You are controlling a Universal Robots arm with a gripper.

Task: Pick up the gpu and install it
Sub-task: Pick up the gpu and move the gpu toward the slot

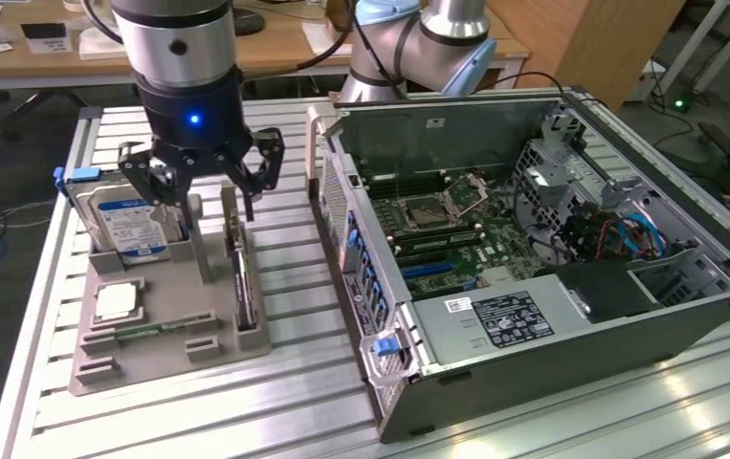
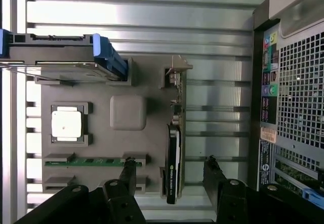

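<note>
Closest in, the tool point(image 2: 169, 161) hangs with its two black fingers point(image 2: 126, 176) spread wide, one on either side of the gpu point(image 2: 173, 153) and touching nothing, so the card sits in the gap, lined up for a pinch across its thin faces. That gpu stands on its long edge in a slot along one side of the grey tray point(image 2: 129, 113). I take that to be the point of the slot: with the card upright, both flat faces are open to the fingers. The drive point(image 1: 128, 222) is propped on edge the same way, in its own pocket at a corner of the tray. The chip point(image 2: 66, 123) lies flat in a square recess, and the memory stick point(image 2: 96, 161) rests in a narrow groove near it. On the exterior view's right, the case point(image 1: 671, 320) lies on its side on the counter point(image 1: 276, 406), panel off and board point(image 1: 467, 239) facing up, open to a card from above. The gpu is not yet lifted.
</note>
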